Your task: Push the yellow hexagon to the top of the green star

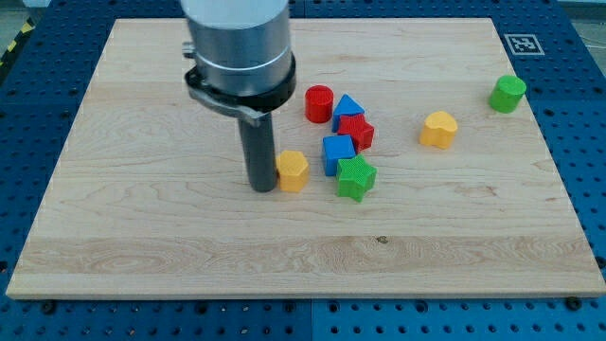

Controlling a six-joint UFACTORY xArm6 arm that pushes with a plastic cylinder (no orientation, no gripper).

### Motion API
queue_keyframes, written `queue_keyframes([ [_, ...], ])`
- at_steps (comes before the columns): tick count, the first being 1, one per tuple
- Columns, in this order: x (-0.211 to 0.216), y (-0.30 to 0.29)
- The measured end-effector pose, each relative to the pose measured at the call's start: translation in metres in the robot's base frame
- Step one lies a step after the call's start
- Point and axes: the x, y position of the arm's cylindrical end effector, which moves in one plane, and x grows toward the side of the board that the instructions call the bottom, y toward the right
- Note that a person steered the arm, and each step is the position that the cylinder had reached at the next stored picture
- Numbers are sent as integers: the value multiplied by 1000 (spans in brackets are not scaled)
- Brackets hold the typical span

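Mid-worktop, left of the cluster: yellow hexagon block (293, 170) | my tip (262, 187) touching its left side | green star block (356, 178) just right of it, small gap | blue cube (338, 152), red star (357, 131), blue triangle (347, 107), red cylinder (319, 102) above star | no pincer on rod | wooden worktop (142, 237)

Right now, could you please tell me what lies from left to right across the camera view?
My tip → yellow hexagon → green star → yellow heart → green cylinder.
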Motion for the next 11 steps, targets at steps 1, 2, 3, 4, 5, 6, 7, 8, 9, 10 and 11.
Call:
queue_keyframes([
  [1,-7,-8],
  [2,-7,-29],
  [3,-6,-28],
  [4,-3,-14],
  [5,-1,16],
  [6,-5,50],
  [7,-19,63],
  [8,-20,78],
  [9,-20,88],
  [10,-20,79],
  [11,-20,49],
])
